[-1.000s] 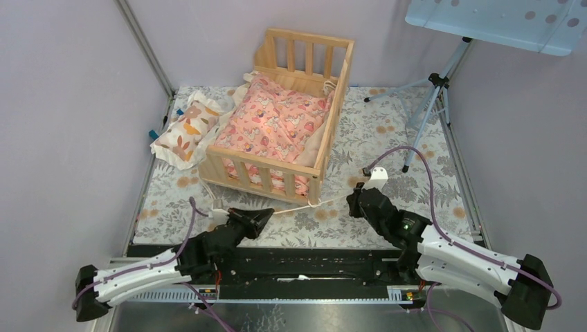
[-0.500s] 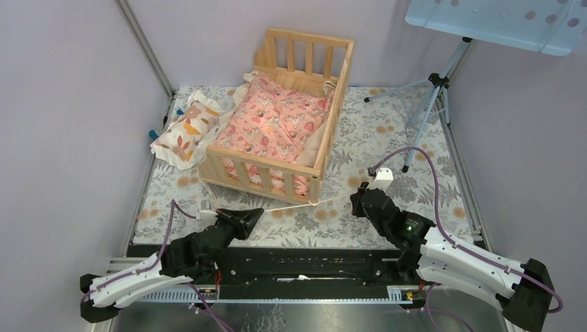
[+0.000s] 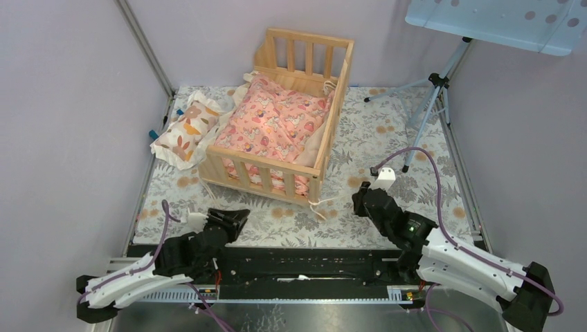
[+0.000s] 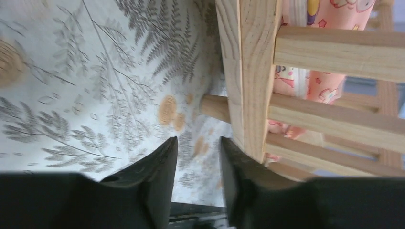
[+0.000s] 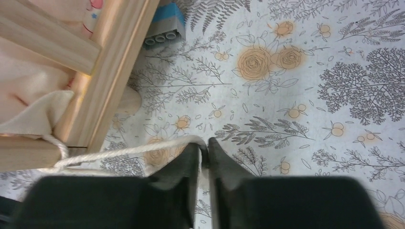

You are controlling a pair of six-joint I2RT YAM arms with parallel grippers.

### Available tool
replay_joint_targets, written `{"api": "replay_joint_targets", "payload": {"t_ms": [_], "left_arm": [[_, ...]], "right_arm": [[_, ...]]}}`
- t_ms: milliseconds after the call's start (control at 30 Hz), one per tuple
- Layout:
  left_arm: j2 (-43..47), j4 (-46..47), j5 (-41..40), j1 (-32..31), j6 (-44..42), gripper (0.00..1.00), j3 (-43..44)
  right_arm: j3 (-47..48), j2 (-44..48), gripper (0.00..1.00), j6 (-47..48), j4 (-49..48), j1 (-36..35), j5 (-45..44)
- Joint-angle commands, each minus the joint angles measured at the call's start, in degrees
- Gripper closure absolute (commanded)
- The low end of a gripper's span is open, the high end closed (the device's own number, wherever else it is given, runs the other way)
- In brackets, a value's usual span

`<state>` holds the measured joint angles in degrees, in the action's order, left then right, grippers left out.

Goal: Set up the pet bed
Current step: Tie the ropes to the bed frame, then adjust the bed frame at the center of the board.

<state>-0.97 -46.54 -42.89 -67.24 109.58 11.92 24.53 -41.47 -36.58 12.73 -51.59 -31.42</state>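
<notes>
The pet bed (image 3: 263, 158) is a light wooden slatted frame at the back middle of the floral mat, with a pink patterned cushion (image 3: 277, 121) inside it. A small cream leaf-print pillow (image 3: 183, 131) lies outside to its left. A white cord (image 3: 325, 203) runs from the bed's front right corner to my right gripper (image 3: 360, 197), which is shut on it; the right wrist view shows the cord (image 5: 129, 150) pinched at the gripper's (image 5: 205, 143) tips. My left gripper (image 3: 235, 218) is open and empty near the bed's front left corner; in its wrist view (image 4: 198, 143) the bed post (image 4: 253, 71) stands just right.
A tripod stand (image 3: 432, 90) stands at the back right under a light blue dotted panel (image 3: 498, 21). A blue-grey block (image 5: 165, 26) lies beside the bed's rail. Walls close in on the left, back and right of the mat (image 3: 387, 138).
My left gripper has drawn back left and toward its base, away from the cord. The cord now lies slack by the bed's front corner. My right gripper has shifted slightly right.
</notes>
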Motion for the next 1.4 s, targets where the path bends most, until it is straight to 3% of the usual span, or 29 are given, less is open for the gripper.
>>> {"api": "replay_joint_targets", "payload": {"t_ms": [0, 67, 167, 433, 633, 800, 900, 1167, 1267, 1367], "left_arm": [[-3.5, -7.7, -6.0, 0.2, -3.4, 0.52, 6.5], [-6.2, -10.3, -8.1, 0.2, -5.0, 0.44, 9.9], [-11.2, -11.3, -11.3, 0.2, -11.4, 0.42, 15.7], [-24.3, -13.8, -17.7, 0.2, -27.5, 0.43, 30.9], [-21.6, -13.1, -20.6, 0.2, -34.9, 0.44, 34.7], [-19.9, -12.4, -20.9, 0.2, -39.3, 0.44, 36.3], [-21.2, -10.8, -20.2, 0.2, -42.5, 0.42, 37.6], [-22.8, -5.8, -18.1, 0.2, -49.9, 0.41, 39.9], [-21.6, -4.9, -17.9, 0.2, -51.4, 0.41, 39.6], [-20.8, -4.9, -17.3, 0.2, -52.9, 0.41, 39.8]], "right_arm": [[0.4, 2.5, 0.74, 5.8, -3.1, 1.1, 1.1], [1.6, 2.8, 0.61, 8.4, -3.6, 1.1, 3.1], [4.2, 1.5, 0.48, 11.2, -2.8, 1.2, 5.7], [15.4, -4.2, 0.40, 13.3, 4.5, 1.2, -2.2], [30.6, -9.8, 0.30, 12.5, 10.6, 1.1, -4.8], [51.9, -24.7, 0.19, 9.3, 21.3, 1.1, -2.7], [58.7, -31.3, 0.13, 9.4, 22.6, 1.5, -4.3], [66.9, -43.3, 0.15, 11.4, 22.2, 11.1, -2.9], [68.5, -46.7, 0.23, 14.6, 19.7, 12.5, 1.5], [70.6, -49.4, 0.39, 19.2, 18.4, 12.6, 4.6]]}}
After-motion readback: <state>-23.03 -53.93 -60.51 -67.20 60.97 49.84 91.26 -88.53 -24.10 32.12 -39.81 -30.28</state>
